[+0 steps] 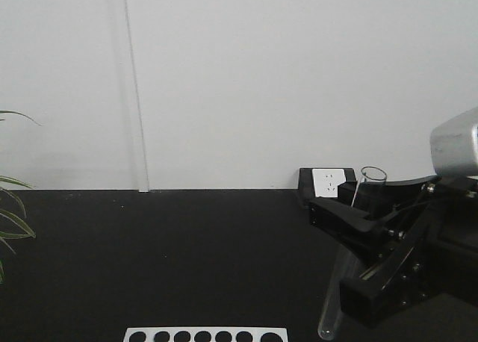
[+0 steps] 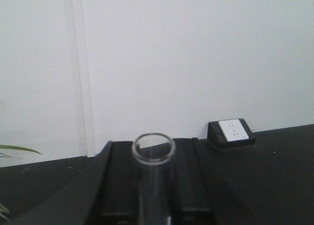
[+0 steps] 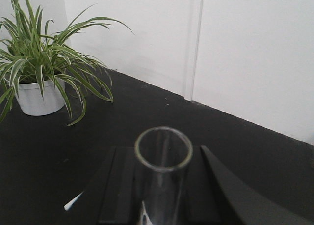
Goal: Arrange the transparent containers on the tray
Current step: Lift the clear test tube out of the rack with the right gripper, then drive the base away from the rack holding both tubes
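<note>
Two test tubes are up off the black table [image 1: 149, 252], one in each claw, so you are in the carrying step: both are picked and neither is placed.

Start at the left. Your left gripper [image 2: 153, 149] is closed snugly on the left-hand test tube [image 2: 153, 185]. Its fingers press either side of the glass, and the flared rim stands above them, toward the wall.

Across the front view you have the leaves of the spider plant [image 3: 44, 53] at the far left edge. The white rack with round black holes [image 1: 205, 334] sits at the bottom edge, and a socket box [image 1: 326, 184] stands against the wall.

Right of that, your right gripper [image 3: 159, 151] is clamped on the right-hand test tube [image 3: 162, 190]. It holds the tube near the upper end and tilted, with the rim by the socket box and the rounded bottom hanging low over the table.

The yellow tray appears in none of the views, so you cannot judge your approach from here. The next move, I judge, calls for bringing the tray into sight. Then lower one tube at a time until it lies flat inside the rim, and open only once the glass rests there, since a round tube will roll.
</note>
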{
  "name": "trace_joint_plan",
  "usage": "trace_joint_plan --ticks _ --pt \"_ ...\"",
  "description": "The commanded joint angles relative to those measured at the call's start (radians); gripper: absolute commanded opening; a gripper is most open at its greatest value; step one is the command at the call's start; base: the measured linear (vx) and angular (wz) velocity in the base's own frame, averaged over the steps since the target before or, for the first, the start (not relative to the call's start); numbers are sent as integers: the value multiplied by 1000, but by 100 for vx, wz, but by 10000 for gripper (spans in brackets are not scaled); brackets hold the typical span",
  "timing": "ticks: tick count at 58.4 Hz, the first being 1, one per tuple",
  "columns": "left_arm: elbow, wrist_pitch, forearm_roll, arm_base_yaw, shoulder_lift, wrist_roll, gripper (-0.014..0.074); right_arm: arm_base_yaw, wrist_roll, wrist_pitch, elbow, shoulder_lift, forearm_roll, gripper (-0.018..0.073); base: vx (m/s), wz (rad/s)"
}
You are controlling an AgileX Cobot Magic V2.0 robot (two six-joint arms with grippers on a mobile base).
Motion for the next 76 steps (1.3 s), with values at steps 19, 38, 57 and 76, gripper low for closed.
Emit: trace_joint_plan --ticks 19,38,57,76 --pt "-73 89 -8 -3 -64 -2 66 -3 -10 -103 -37 -9 -9 -3 0 0" --pt "-73 90 -8 -3 -64 -2 66 -3 -10 -103 -37 -9 -9 -2 0 0" --pt "-73 90 -8 -3 -64 -2 66 -3 -10 -103 -37 -9 -9 -1 0 0" --pt "-73 90 -8 -3 -64 -2 66 -3 -10 -103 -37 -9 -9 -1 0 0"
